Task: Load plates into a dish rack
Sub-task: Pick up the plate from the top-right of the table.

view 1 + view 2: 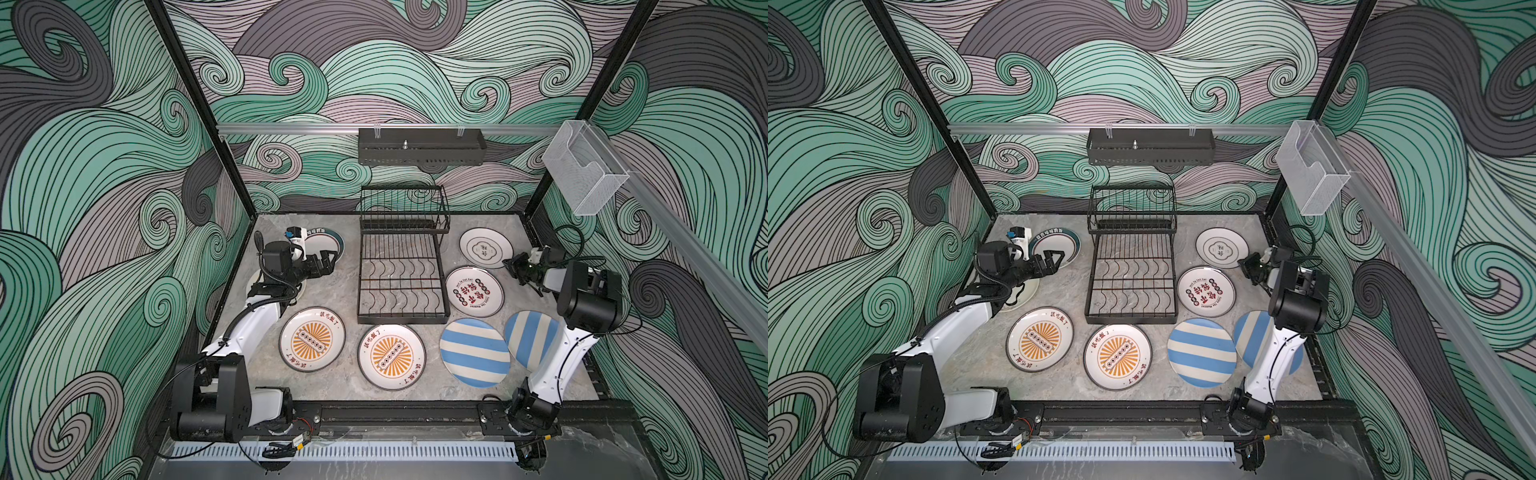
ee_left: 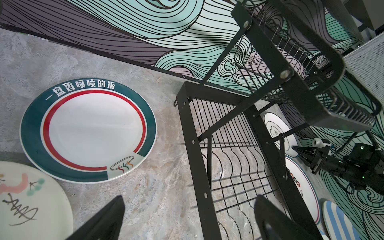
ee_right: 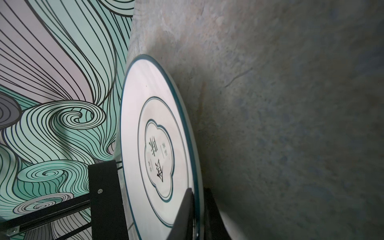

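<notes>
The black wire dish rack [image 1: 403,320] [image 1: 1131,321] [image 2: 195,145] stands mid-table with no plates in it. Plates lie flat around it: two orange-sunburst [image 1: 311,338] [image 1: 391,356], two blue-striped [image 1: 474,352] [image 1: 530,336], one red-marked [image 1: 473,291]. My right gripper [image 1: 508,262] [image 1: 1244,264] [image 3: 198,193] is shut on the rim of the white clover-marked plate [image 1: 484,247] [image 3: 158,145], which still seems to rest on the table. Between the teal-rimmed plate [image 1: 330,241] [image 2: 89,133] and the rack, my left gripper [image 1: 328,259] [image 1: 1054,257] [image 2: 189,198] hangs open and holds nothing.
A whitish plate [image 2: 25,197] with brush marks lies partly under my left arm. On the back rail hangs a black perforated shelf [image 1: 422,145]. A white mesh box [image 1: 582,166] is fixed to the right rail. Patterned walls close three sides.
</notes>
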`<state>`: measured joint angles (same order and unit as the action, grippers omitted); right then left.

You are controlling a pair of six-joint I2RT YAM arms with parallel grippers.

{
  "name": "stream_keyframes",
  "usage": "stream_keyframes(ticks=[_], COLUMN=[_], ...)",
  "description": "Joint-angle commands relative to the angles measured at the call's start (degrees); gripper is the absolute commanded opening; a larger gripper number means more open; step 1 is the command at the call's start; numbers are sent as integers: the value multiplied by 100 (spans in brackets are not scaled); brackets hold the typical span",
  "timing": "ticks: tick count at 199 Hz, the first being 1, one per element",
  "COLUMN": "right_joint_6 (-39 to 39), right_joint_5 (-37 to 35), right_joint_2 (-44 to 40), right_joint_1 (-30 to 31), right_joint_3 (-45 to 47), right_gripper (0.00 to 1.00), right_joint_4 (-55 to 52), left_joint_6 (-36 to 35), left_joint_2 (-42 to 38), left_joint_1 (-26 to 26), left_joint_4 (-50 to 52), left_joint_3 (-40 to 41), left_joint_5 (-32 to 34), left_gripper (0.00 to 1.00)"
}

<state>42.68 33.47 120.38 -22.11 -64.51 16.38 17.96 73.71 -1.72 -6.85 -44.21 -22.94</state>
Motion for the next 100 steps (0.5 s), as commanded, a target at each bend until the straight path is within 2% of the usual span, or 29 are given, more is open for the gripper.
stream_keyframes(ticks=[1, 34, 100], right_joint_6=[138, 171, 338], right_joint_5=[-67, -79, 43], right_joint_2=[-87, -339, -1019], right_joint_1=[-61, -120, -225], right_joint_3=[204, 322, 679], right_gripper=[7, 0, 0], right_joint_4=[190, 260, 435], left_joint_6=[-19, -22, -2], left_joint_2=[-15, -17, 6], left_joint_1=[-42, -48, -74], left_joint_4=[-129, -114, -145], left_joint_3=[-12, -49, -86], left_joint_5=[-134, -147, -211], left_gripper=[99, 99, 99])
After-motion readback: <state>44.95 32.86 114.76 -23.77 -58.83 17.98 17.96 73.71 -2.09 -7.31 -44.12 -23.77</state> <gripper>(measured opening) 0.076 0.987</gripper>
